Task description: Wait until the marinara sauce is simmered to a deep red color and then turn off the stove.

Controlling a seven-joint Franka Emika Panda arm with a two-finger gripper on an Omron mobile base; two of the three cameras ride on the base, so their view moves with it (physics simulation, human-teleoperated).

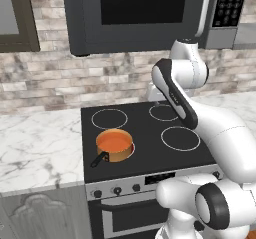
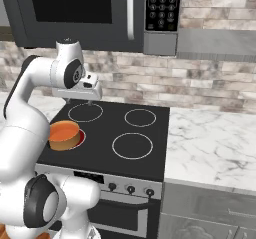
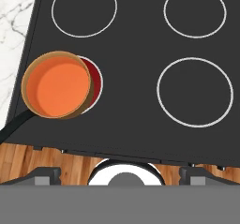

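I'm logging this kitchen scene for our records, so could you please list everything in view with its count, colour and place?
marinara sauce: one, orange, flat disc inside the saucepan.
saucepan: one, copper-coloured with a black handle, on the front-left burner, which glows red beneath it.
stove: one, black glass top with four white rings, silver front panel.
knobs: several, dark, along the front panel.
microwave: one, dark grey, above the stove.
counter: white marble, on both sides of the stove.
wall: grey-brown brick behind.
floor: wooden, below the stove front.
gripper: one, fingertips dark, open, above the cooktop, holding nothing.
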